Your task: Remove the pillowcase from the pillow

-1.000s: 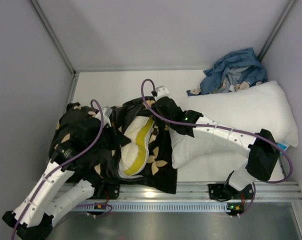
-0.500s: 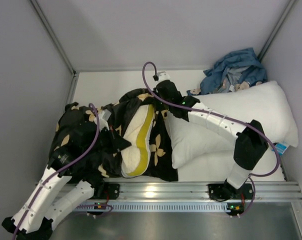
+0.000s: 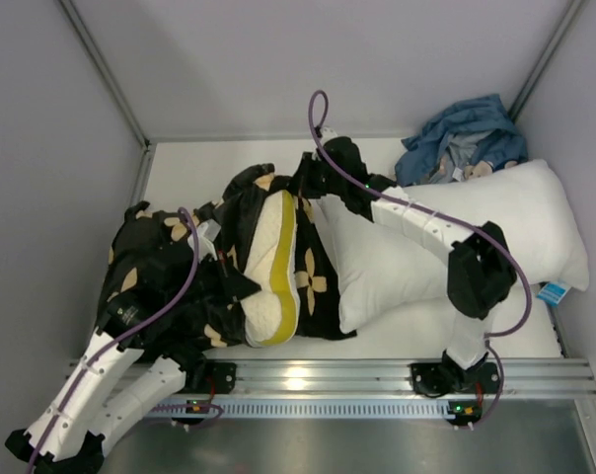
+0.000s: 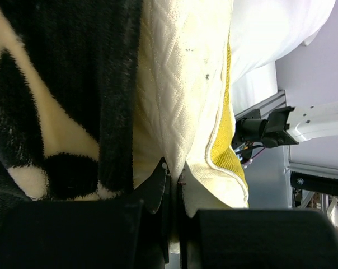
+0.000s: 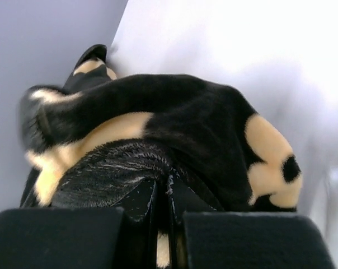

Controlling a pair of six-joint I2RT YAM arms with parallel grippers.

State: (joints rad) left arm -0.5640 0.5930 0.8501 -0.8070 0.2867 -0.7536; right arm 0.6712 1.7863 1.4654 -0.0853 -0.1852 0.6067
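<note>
The black pillowcase (image 3: pixel 170 257) with tan flowers lies bunched over the left half of the table. The cream-yellow quilted pillow (image 3: pixel 270 267) with its olive-yellow trim sticks out of it, standing on edge. My left gripper (image 3: pixel 234 286) is shut on a fold of the pillow (image 4: pixel 180 95), beside the black pillowcase (image 4: pixel 57 84). My right gripper (image 3: pixel 313 178) is shut on the far end of the pillowcase (image 5: pixel 174 117) and holds it up near the back of the table.
A large plain white pillow (image 3: pixel 456 237) lies at the right under the right arm. A blue cloth bundle (image 3: pixel 461 138) sits in the back right corner. Grey walls enclose the left, back and right. A metal rail (image 3: pixel 308 375) runs along the near edge.
My right gripper has moved toward the back wall, pulling the pillowcase's end with it. The pillow has turned more upright and more of it shows. The left gripper has held its place.
</note>
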